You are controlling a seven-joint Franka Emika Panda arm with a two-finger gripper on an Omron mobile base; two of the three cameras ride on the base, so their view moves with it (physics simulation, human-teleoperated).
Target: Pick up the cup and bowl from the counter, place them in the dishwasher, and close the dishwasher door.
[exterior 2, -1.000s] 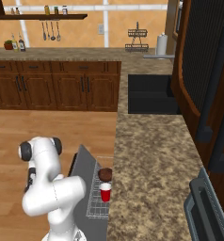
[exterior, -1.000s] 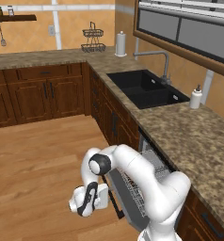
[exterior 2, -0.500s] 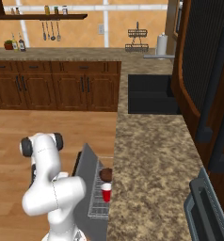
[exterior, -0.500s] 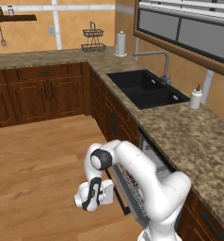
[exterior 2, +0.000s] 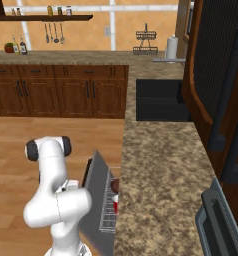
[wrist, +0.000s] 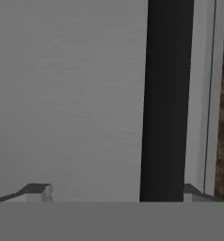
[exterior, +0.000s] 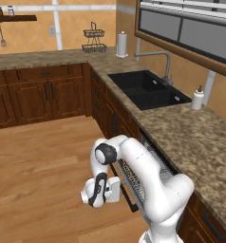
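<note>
Kitchen, wood floor | dishwasher door half-raised, stiff hinged panel | claw spread wide, empty, against its outer face | you push flat near top edge.

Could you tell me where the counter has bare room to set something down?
The counter is bare between the soap bottle and the near edge. The far corner is crowded by the wire basket and paper towel roll.
</note>
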